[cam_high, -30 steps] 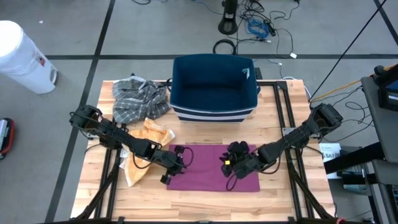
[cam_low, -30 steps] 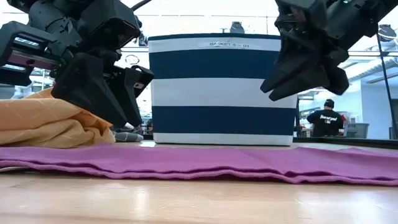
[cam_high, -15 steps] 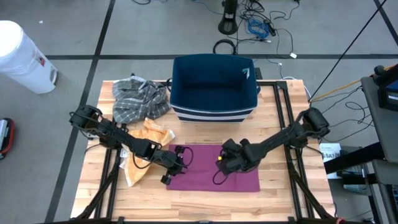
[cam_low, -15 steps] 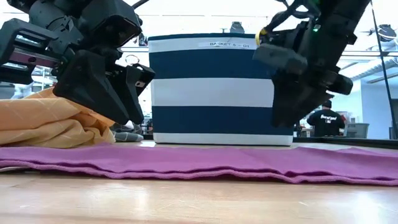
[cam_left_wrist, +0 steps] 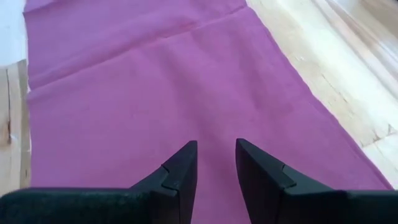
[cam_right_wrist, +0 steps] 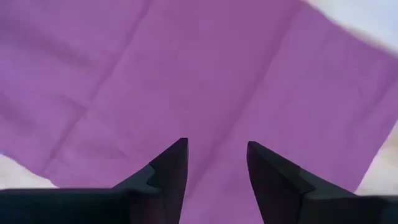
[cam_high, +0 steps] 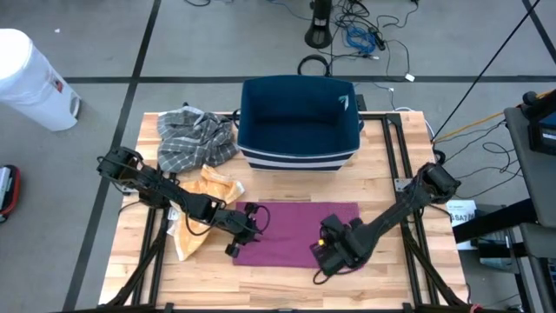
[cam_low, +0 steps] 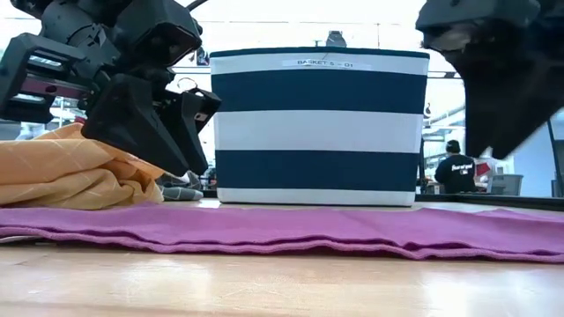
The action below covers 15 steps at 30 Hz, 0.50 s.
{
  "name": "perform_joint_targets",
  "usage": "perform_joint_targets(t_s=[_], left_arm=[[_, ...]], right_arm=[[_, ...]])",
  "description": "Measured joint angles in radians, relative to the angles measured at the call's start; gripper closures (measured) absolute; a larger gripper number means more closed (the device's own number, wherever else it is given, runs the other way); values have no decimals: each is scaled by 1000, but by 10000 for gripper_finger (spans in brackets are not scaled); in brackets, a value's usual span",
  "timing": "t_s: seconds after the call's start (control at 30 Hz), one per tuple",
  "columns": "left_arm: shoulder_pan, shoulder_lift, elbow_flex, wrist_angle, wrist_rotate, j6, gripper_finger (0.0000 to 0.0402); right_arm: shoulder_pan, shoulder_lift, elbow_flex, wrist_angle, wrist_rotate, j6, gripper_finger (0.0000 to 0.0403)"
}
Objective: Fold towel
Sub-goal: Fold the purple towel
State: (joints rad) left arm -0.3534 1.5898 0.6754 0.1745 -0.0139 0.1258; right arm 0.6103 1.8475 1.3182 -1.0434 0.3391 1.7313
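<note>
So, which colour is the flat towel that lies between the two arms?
Purple, one plain colour with no pattern. The towel shows best in the high view.

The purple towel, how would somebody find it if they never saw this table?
Find the big blue-and-white striped basket at the wooden table's back. Just in front lies the purple towel, flat. Its neighbours, the orange cloth and grey plaid cloth, are crumpled.

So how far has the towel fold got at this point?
Done: the purple towel lies flat in front of the striped basket, with creases that hint at an earlier fold. In hand: nothing is gripped; the left gripper and right gripper hover over the cloth, jaws apart and empty. Left: grasping an edge and folding; the orange cloth and plaid cloth sit untouched.
</note>
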Motion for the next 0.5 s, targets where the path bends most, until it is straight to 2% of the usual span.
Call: perform_joint_targets(t_s=[0.27,0.5], left_arm=[[0,0,0,28,-2,20,286],[0,0,0,27,-2,37,286]], right_arm=[[-6,65,-1,49,-21,44,252],[-19,95,-1,-11,-45,41,252]])
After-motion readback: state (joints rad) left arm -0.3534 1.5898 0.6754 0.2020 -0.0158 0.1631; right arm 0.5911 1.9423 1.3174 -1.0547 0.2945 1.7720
